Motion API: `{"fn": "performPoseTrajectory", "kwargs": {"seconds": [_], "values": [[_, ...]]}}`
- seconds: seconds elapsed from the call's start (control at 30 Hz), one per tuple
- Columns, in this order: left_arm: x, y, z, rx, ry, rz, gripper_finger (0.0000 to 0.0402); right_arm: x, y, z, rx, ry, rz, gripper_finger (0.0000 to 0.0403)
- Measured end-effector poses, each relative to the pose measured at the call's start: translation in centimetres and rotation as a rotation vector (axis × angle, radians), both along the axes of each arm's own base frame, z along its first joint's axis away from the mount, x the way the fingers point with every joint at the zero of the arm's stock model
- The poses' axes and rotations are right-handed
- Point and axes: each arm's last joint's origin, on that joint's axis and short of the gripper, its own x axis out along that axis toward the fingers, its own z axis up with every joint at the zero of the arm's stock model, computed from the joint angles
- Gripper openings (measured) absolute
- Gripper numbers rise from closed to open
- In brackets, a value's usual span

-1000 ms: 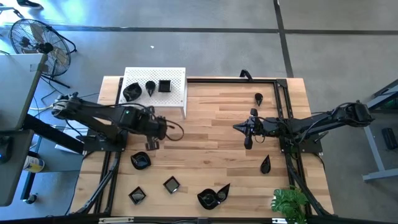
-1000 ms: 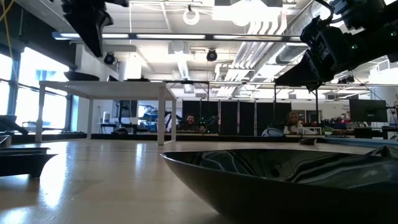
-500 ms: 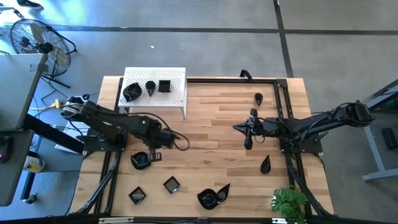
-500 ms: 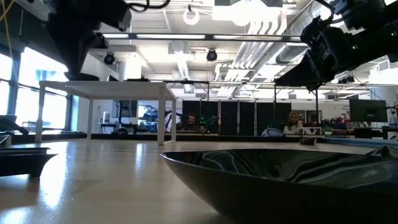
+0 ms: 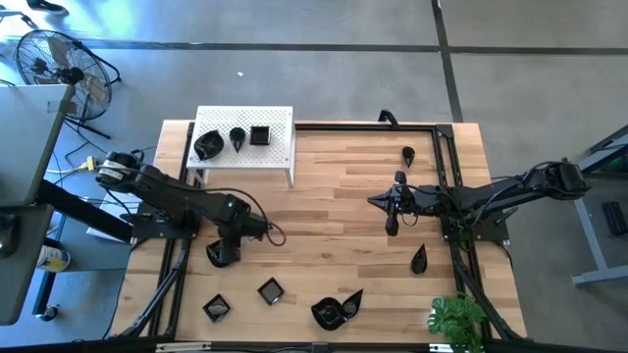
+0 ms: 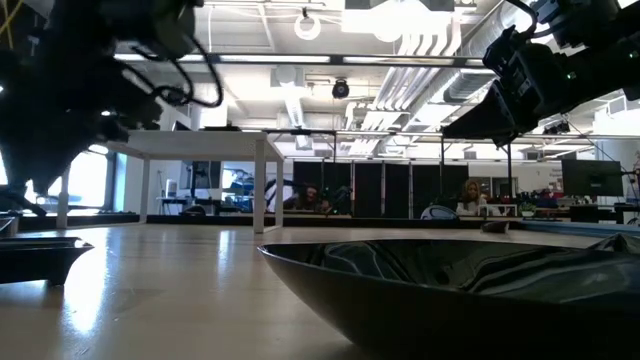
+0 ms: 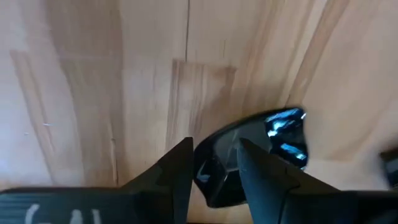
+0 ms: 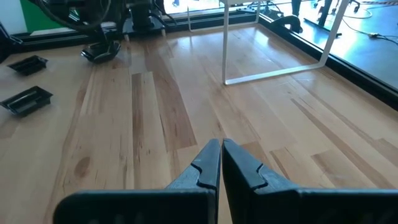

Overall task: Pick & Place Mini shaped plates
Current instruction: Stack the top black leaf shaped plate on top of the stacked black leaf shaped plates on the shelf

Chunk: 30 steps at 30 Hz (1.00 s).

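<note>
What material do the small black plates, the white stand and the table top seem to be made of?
The small black plates look like glazed ceramic or glossy plastic: the left wrist view shows a bright blue-white reflection on one plate's rim; which of the two, I cannot tell. The white stand appears to be painted perforated sheet metal on thin legs, matte. The table top is pale wooden planks with visible grain and a light sheen.

glossy black plates (image 5: 270, 290), white perforated stand (image 5: 244, 140)

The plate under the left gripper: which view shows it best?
The left wrist view: the left gripper has its fingers still above the plate. The high view shows only the arm over it; the low view a dark silhouette; the right wrist view shows it far off.
</note>
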Motion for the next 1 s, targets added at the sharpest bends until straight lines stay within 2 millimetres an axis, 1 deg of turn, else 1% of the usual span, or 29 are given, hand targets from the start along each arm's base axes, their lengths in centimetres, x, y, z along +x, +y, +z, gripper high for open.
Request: {"fn": "performPoseTrajectory", "kwargs": {"seconds": [0.1, 0.2, 0.53, 0.67, 0.93, 1.0], "values": [[-0.7, -0.2, -1.1, 0.008, 0.020, -0.029, 0.0124, 0.0, 0.0, 0.0, 0.000, 0.000, -0.001, 0.0007], [-1.3, -0.4, -1.7, 0.040, 0.041, -0.051, 0.0124, 0.0, 0.0, 0.0, -0.001, 0.000, -0.002, 0.0007], [-1.3, -0.6, -2.9, 0.026, 0.004, -0.065, 0.0120, 0.0, 0.0, 0.0, -0.001, 0.000, -0.002, 0.0007], [-1.3, -0.6, -3.2, 0.021, 0.012, -0.074, 0.0093, 0.0, 0.0, 0.0, -0.001, 0.000, -0.002, 0.0007], [-1.2, -0.7, -3.2, -0.006, 0.008, -0.098, 0.0014, 0.0, 0.0, 0.0, -0.001, 0.000, -0.002, 0.0007], [-1.2, -0.7, -3.2, -0.016, 0.013, -0.090, 0.0005, 0.0, 0.0, 0.0, -0.001, 0.000, -0.002, 0.0007]]}}
